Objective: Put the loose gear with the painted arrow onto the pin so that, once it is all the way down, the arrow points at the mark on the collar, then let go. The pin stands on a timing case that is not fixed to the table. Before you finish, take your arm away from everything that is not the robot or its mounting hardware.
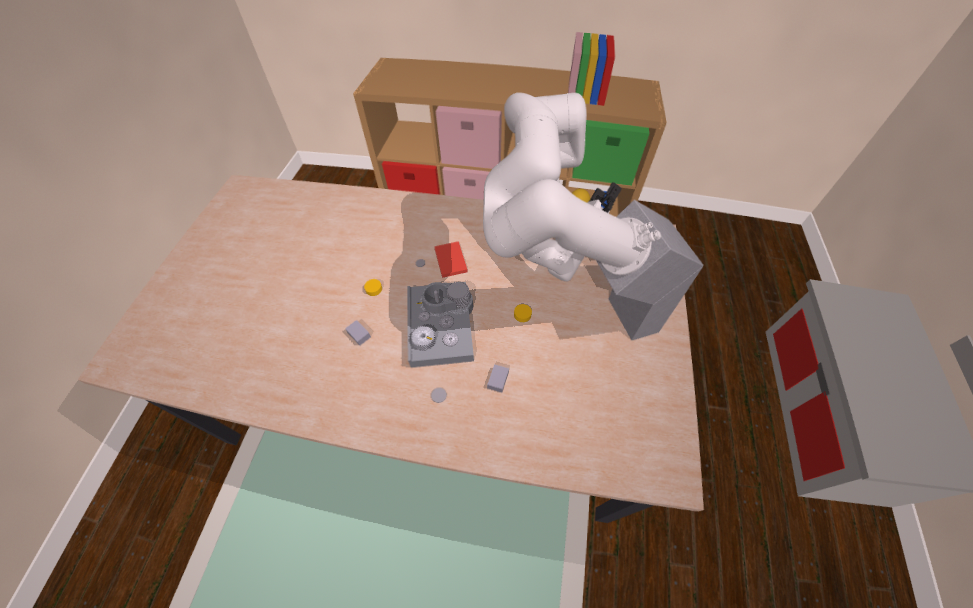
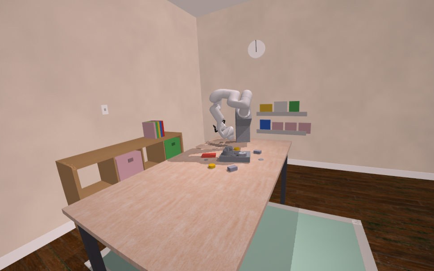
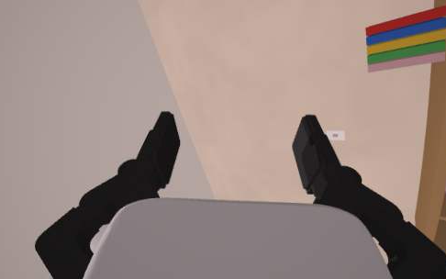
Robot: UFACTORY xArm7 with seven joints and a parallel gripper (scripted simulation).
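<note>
The grey timing case (image 1: pixel 441 353) (image 2: pixel 234 158) lies near the middle of the table. It carries a dark large gear, a pale gear with a yellow mark (image 1: pixel 423 336) and smaller gears; the pin and the collar mark are too small to make out. My gripper (image 1: pixel 605 197) (image 2: pixel 216 128) (image 3: pixel 236 128) is open and empty. It hangs high at the table's back edge near the arm's base, far from the case, and points toward the wall. The wrist view shows the fingers, the wall and the shelf.
A red block (image 1: pixel 450 258) (image 2: pixel 208 155), two yellow discs (image 1: pixel 373 286) (image 1: pixel 522 311), two grey blocks (image 1: pixel 357 331) (image 1: pixel 498 376) and two grey discs (image 1: pixel 438 394) (image 1: pixel 419 263) lie around the case. The arm's grey pedestal (image 1: pixel 652 279) stands at the back right. A wooden shelf (image 1: pixel 399 83) stands behind the table.
</note>
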